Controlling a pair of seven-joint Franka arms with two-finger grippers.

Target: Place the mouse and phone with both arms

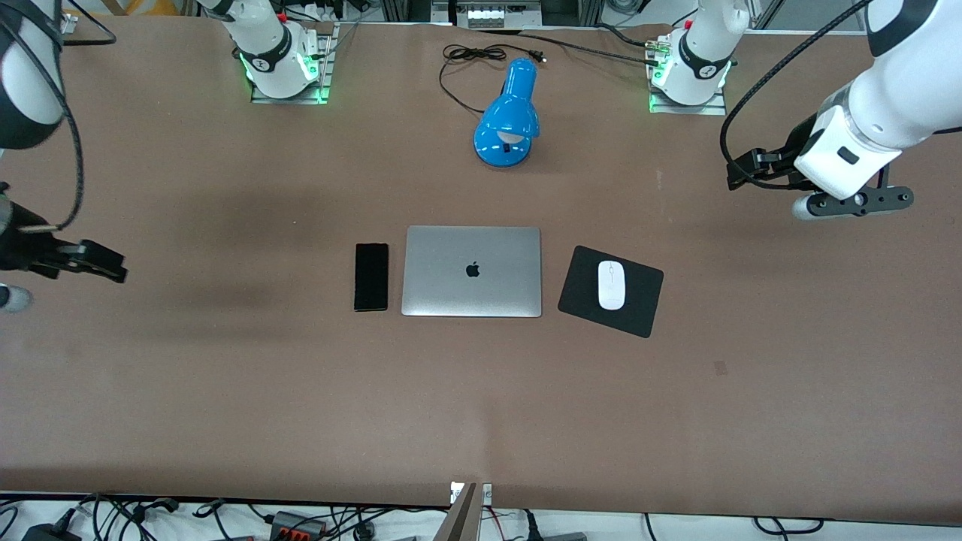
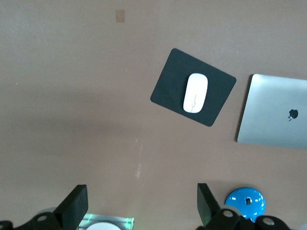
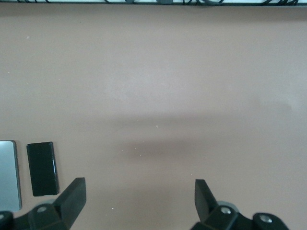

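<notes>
The white mouse (image 1: 611, 285) lies on a black mouse pad (image 1: 645, 304) beside the closed laptop, toward the left arm's end of the table. The black phone (image 1: 371, 276) lies flat on the table at the laptop's other edge, toward the right arm's end. My left gripper (image 1: 853, 204) hangs open and empty over bare table, well away from the pad. The left wrist view shows the mouse (image 2: 195, 93) far from the open gripper (image 2: 142, 203). My right gripper (image 1: 9, 289) is at the table's end, open and empty (image 3: 139, 201). The right wrist view shows the phone (image 3: 42, 168) off to one side.
A closed silver laptop (image 1: 472, 271) lies between phone and pad. A blue desk lamp (image 1: 509, 113) with its black cable stands farther from the front camera than the laptop, between the two arm bases. The table edge (image 1: 481, 496) runs along the front.
</notes>
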